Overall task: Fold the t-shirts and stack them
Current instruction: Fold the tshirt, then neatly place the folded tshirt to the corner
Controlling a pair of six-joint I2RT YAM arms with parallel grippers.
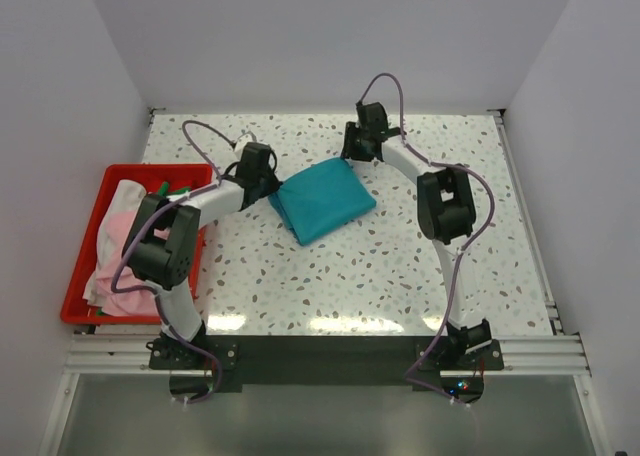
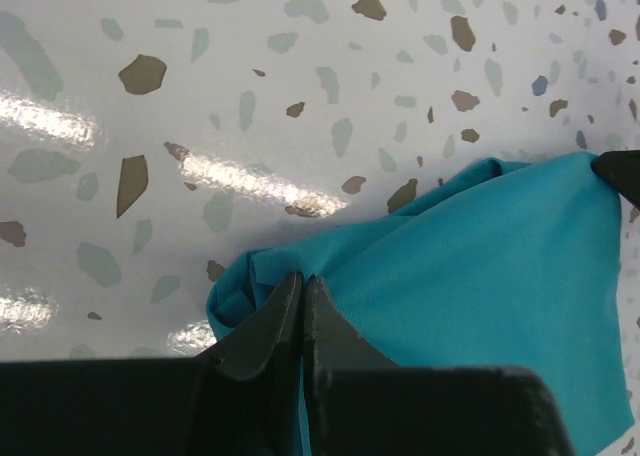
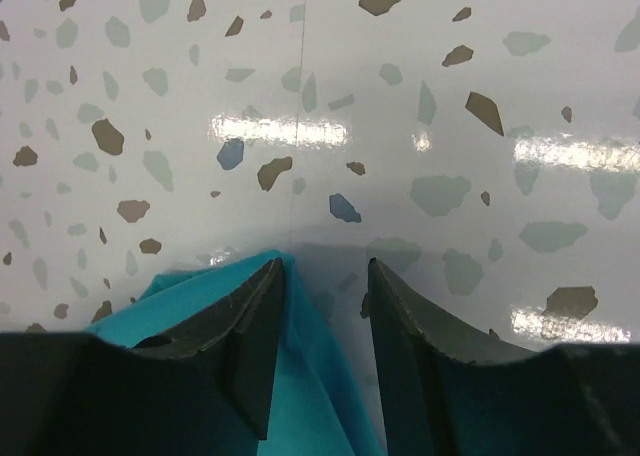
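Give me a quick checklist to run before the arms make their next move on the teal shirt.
1. Left gripper shut on a corner of the teal t-shirt: ok.
2. Right gripper gripping the shirt: not ok; jaws apart, cloth at one finger.
3. Shirt folded and lying wholly on the table: ok.
4. Folded layers lined up underneath: cannot tell.
5. Other shirts inside the red bin, away from both grippers: ok.

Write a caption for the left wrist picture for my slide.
Left gripper pinches a corner of the teal t-shirt on the speckled table.
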